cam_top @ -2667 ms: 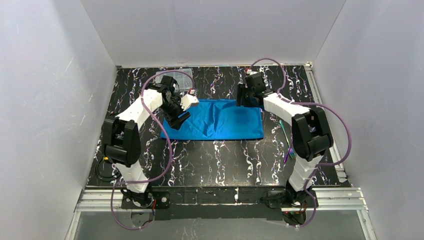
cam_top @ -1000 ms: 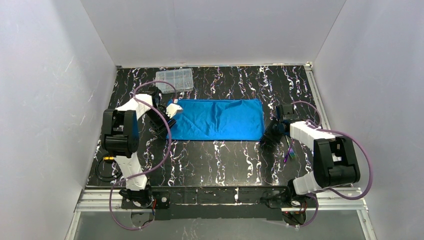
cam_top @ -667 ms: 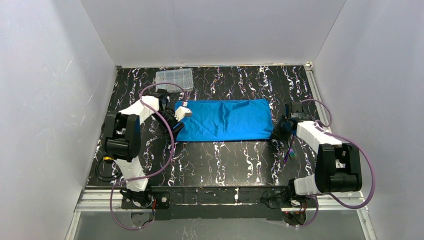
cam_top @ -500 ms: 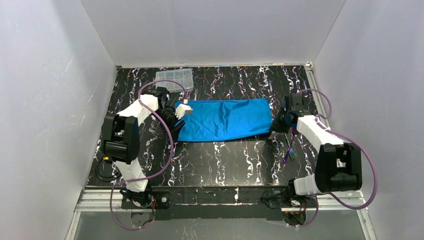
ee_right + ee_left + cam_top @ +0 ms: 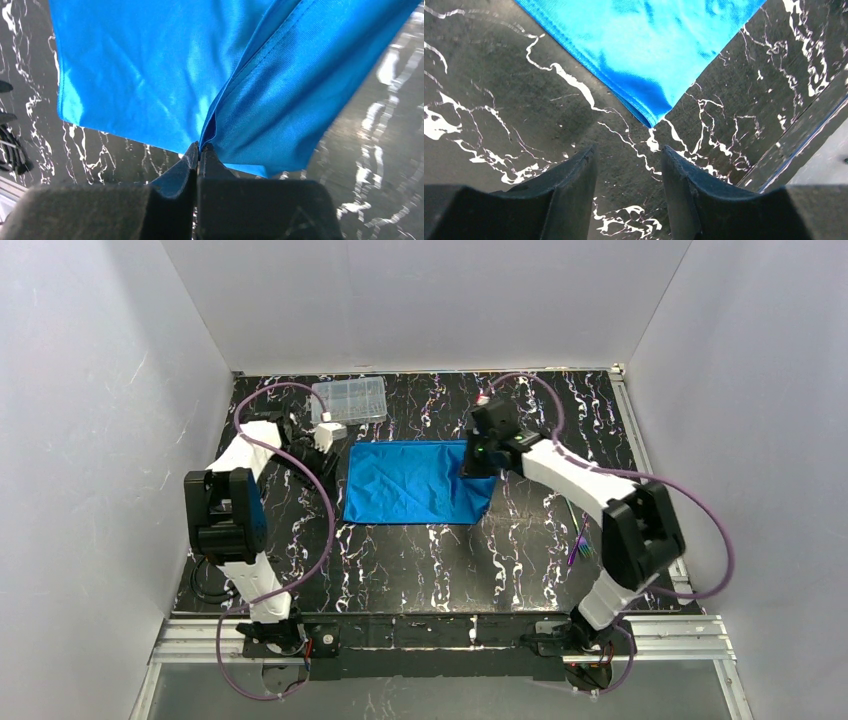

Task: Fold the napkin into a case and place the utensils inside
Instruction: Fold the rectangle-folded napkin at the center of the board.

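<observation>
The bright blue napkin [image 5: 410, 485] lies mid-table, its right end lifted and doubled back to the left. My right gripper [image 5: 478, 456] is shut on that raised edge; in the right wrist view the closed tips [image 5: 200, 146] pinch the napkin [image 5: 150, 65] at a hemmed fold. My left gripper [image 5: 322, 436] stands open just off the cloth's front-left corner. Seen from the left wrist, the napkin's corner [image 5: 650, 119] points at the gap between the open fingers [image 5: 574, 185], with only table between them. The utensils [image 5: 578, 540], purple and green, lie on the table by the right arm.
A clear plastic compartment box [image 5: 350, 399] sits at the back left, close behind the left gripper. Purple cables loop over both arms. White walls enclose the black marbled table [image 5: 420, 560] on three sides.
The right gripper has closed on the napkin's right end, raised it and carried it left over the cloth. The left gripper has backed off toward the far left.
</observation>
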Robot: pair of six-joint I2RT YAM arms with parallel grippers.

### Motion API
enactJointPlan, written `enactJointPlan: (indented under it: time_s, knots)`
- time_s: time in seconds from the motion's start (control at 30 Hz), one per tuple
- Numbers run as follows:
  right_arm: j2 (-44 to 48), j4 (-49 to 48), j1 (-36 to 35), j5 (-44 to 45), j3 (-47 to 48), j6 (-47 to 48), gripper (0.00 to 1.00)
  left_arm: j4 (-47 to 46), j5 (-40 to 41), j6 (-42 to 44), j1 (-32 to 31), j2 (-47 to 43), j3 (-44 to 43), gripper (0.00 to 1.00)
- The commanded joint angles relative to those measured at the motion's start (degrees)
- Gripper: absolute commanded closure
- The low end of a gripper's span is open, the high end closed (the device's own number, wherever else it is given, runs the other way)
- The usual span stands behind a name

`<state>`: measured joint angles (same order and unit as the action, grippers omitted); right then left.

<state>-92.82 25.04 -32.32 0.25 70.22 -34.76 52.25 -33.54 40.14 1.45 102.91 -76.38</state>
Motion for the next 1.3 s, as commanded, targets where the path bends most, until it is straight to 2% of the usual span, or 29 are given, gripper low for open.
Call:
enactJointPlan:
  time_s: [0.0,0.33,0.5,0.67,0.9,1.13,1.27]
  knots:
    - [-7.4,-1.4,-6.9,0.6,10.5,-0.6,0.99,-2.3,-6.4,-6.1,4.6,0.6,2.1,0.53]
    - [-30.7,3.1,-17.9,-2.7,37.5,0.2,0.99,-2.9,-5.0,-4.8,8.3,-1.9,4.4,0.54]
    - [-37.5,5.2,-20.4,-3.8,45.2,0.9,0.99,-4.0,-4.6,-4.7,8.7,-2.5,6.0,0.54]
    - [-39.6,4.1,-21.1,-7.0,46.2,1.8,0.99,-5.1,-4.7,-4.6,8.8,-2.4,7.4,0.54]
    - [-38.0,-2.0,-22.2,-13.0,41.4,4.3,0.99,-5.7,-4.3,-5.3,8.8,-0.6,7.2,0.55]
    - [-34.0,-12.9,-22.4,-17.0,33.5,4.7,0.99,-6.0,-3.9,-5.3,8.8,-0.5,7.3,0.55]
    - [-35.1,-13.0,-22.6,-17.3,33.9,4.4,0.99,-6.0,-3.6,-5.0,8.8,-0.7,7.2,0.55]
